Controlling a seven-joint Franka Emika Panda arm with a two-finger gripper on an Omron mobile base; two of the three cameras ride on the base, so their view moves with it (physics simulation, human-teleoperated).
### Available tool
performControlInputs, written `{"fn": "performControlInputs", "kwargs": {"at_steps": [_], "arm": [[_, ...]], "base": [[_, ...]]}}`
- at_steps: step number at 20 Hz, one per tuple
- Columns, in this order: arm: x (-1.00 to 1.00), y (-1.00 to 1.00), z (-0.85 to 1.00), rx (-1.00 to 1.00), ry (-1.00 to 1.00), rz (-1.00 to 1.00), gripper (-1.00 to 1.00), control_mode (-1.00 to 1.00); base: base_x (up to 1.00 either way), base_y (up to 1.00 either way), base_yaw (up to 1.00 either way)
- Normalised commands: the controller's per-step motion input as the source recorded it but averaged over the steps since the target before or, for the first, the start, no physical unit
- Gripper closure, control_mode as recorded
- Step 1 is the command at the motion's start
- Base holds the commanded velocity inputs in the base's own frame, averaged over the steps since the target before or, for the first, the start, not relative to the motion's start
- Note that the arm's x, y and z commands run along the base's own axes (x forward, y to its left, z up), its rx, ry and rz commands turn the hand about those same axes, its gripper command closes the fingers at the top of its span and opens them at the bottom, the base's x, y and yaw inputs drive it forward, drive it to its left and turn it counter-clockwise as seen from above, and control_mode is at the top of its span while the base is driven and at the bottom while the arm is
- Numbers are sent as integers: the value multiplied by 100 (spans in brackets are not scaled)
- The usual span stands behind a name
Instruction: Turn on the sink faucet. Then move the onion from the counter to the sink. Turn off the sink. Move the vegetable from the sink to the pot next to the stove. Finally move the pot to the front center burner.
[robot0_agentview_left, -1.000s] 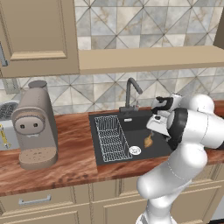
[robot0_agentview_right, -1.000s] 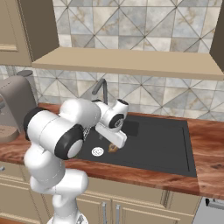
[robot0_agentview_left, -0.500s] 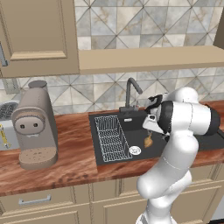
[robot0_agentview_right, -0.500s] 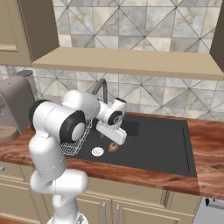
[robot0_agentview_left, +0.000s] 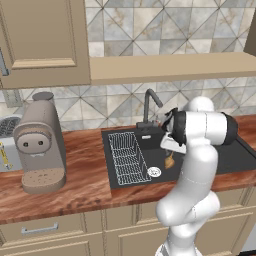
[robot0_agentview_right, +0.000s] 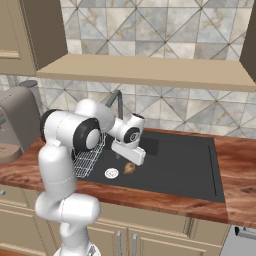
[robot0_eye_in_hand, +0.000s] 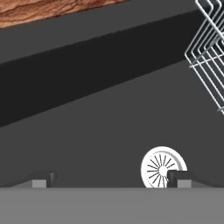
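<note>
A kitchen counter of reddish wood (robot0_agentview_left: 85, 170) runs from left to right beneath pale cabinets and a patterned tile wall. At the far left stands a tan coffee machine (robot0_agentview_left: 40, 145) with a rounded front. To its right a dark sink (robot0_agentview_left: 125, 180) is set into the counter. A white wire rack (robot0_agentview_left: 125, 157) lies in the left part of the basin, and near it, toward the front, sits a round white drain (robot0_agentview_left: 154, 172). At the back edge of the sink rises a dark faucet (robot0_agentview_left: 150, 107) with an angled spout.

A white robot arm (robot0_agentview_left: 192, 165) rises from the floor in front of the sink and bends over the basin. Its gripper (robot0_eye_in_hand: 109, 178) hangs above the sink with its jaws spread wide and nothing between them. In the hand view the two dark fingertips (robot0_eye_in_hand: 41, 179) stand far apart above the dark sink floor, with the drain (robot0_eye_in_hand: 162, 167) just beside the right-hand tip and a corner of the wire rack (robot0_eye_in_hand: 210, 48) at the upper right.

The onion (robot0_agentview_left: 170, 161), a small golden-brown thing, lies on the floor of the sink just below the robot's hand, to the right of the drain. From the right base view the onion (robot0_agentview_right: 129, 168) lies near the front of the basin, between the drain (robot0_agentview_right: 111, 173) and the open middle of the sink (robot0_agentview_right: 180, 165), apart from the jaws.
</note>
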Motion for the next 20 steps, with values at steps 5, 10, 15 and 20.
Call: {"fn": "performControlInputs", "kwargs": {"at_steps": [5, 10, 15, 20], "arm": [[19, 0, -25, -1, -1, 2, -100, -100], [16, 0, -25, -5, -5, 1, -100, -100], [13, 0, -15, -2, -4, 0, -100, -100], [13, 0, -11, -2, -1, 0, -100, -100]], "base": [[0, 0, 0], [0, 0, 0], [0, 0, 0], [0, 0, 0]]}}
